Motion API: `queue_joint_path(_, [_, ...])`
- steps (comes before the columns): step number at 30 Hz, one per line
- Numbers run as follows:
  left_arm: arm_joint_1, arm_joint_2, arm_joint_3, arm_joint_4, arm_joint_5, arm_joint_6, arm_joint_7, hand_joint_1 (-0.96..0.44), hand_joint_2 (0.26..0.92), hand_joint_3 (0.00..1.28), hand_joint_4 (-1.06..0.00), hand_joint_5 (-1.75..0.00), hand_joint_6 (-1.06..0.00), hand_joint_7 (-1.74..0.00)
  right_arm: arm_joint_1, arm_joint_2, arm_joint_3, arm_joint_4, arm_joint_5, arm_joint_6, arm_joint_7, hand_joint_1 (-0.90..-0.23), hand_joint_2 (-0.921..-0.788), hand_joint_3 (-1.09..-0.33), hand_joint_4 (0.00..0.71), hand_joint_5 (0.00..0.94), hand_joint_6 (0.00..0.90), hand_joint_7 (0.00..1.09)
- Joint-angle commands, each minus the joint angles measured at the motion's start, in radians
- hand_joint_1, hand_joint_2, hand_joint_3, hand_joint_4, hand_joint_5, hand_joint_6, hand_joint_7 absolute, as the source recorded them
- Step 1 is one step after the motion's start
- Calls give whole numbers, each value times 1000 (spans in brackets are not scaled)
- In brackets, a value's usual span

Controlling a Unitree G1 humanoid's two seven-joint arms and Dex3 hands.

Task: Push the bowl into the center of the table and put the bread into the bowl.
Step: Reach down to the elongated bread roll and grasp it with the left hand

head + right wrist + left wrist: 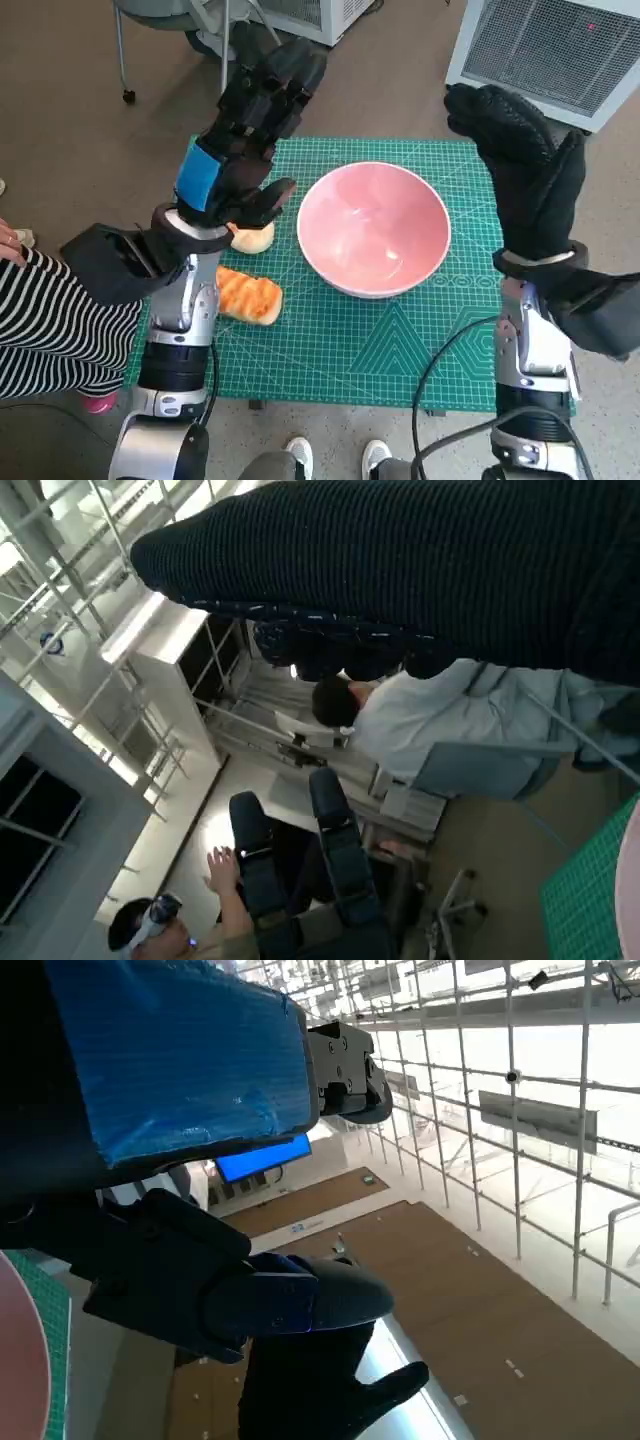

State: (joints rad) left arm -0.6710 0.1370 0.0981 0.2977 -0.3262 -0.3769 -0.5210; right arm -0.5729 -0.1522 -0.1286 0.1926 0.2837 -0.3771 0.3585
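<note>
We saw the bowl (373,228) centred on the mat (400,340), bread (247,295) beside it still outside, and our left hand (245,140) and right hand (520,160) raised, spread, holding nothing.

- Head cam: on my head, looks steeply down at the mat (400,340), bowl (373,228) mid-frame, my arms coming up from below.
- L wrist cam: right behind my left hand (180,1110), v. close, tilted up at ceiling frames; bowl edge (20,1360) just in shot.
- R wrist cam: behind my right hand (420,570), faces out into the room, people far off.
- Shared: bowl rim + mat corner (590,880) show in all three.
</note>
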Motion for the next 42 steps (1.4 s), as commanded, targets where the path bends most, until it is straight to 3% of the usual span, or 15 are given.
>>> queue_joint_path(1, [-15,18,7,-5,1,-3,-9,-688,921,384,-118,0,1,-499,27,4,3,-6,13,24,9,-785,-921,-633,187,11,191,287])
queue_joint_path(25, [-2,93,41,41,40,-66,-5,-719,921,303,-148,-14,1,-524,30,15,6,-3,-5,17,-13,-770,-921,-629,188,6,168,315])
queue_joint_path(31, [17,199,20,4,115,-73,-51,-693,921,260,-157,-17,1,-532,35,16,4,-6,1,17,-10,-769,-921,-629,189,5,165,320])
queue_joint_path(33, [24,316,-7,-46,182,-28,-119,-639,889,190,-171,-21,-2,-541,39,16,3,-10,2,16,-9,-769,-921,-629,189,5,165,323])
queue_joint_path(35, [28,442,-39,-120,228,88,-215,-558,851,117,-184,-20,-21,-535,43,15,2,-14,2,16,-10,-770,-921,-628,190,5,164,325])
queue_joint_path(38, [15,596,-98,-230,274,336,-354,-399,798,43,-195,-10,-112,-421,46,13,0,-17,1,17,-11,-769,-921,-628,191,5,163,328])
queue_joint_path(40, [17,652,-123,-299,315,457,-391,-265,766,26,-193,-6,-184,-305,48,11,-3,-19,2,18,-12,-768,-921,-627,191,5,163,329])
queue_joint_path(42, [38,674,-129,-349,361,488,-382,-152,742,13,-194,-3,-264,-173,48,9,-6,-18,2,17,-12,-767,-921,-626,192,5,163,332])
